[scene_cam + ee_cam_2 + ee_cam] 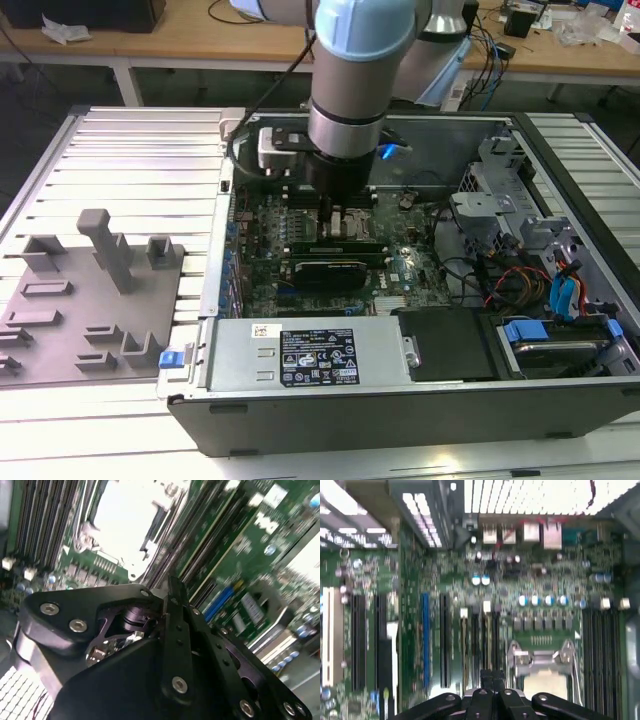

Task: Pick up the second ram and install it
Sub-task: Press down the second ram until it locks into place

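Observation:
My gripper [333, 205] reaches down into the open computer case [190, 385], over the motherboard [405, 270] next to the silver CPU socket [543, 662]. In both wrist views its black fingers [492, 680] are pressed together with nothing visible between them. They hang just above the row of long memory slots [479, 640] beside the socket [127, 515]. In the exterior view, a long dark-green stick [335, 247], apparently a ram, lies along those slots just in front of the gripper. Whether it is the second ram, and whether it is fully seated, I cannot tell.
A black block-shaped card [325, 271] sits in front of the slots. A power supply [310, 355] fills the case's near side; drive bays and cables [545, 290] crowd the exterior view's right. A grey parts tray [90, 300] lies outside the case at the exterior view's left.

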Robot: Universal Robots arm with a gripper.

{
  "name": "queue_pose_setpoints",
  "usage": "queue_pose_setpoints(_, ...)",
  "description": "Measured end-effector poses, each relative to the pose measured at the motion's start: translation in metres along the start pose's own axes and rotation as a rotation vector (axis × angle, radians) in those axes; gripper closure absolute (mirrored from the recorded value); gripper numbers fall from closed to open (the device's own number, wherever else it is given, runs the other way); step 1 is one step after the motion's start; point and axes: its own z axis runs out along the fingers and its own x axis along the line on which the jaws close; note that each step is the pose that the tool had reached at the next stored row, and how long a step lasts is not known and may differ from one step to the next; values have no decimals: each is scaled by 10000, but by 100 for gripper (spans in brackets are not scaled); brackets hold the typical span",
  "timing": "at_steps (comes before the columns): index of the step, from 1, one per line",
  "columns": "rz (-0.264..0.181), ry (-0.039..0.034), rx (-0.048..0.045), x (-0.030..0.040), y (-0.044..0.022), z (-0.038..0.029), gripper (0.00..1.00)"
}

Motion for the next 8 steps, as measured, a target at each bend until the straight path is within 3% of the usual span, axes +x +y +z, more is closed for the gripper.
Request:
queue_pose_setpoints(2, 0, 15, 28, 0, 139, 11, 89)
queue_pose_setpoints(3, 1, 31, 31, 0, 171, 17, 89)
queue_pose_setpoints(8, 1, 52, 28, 2, 190, 41, 89)
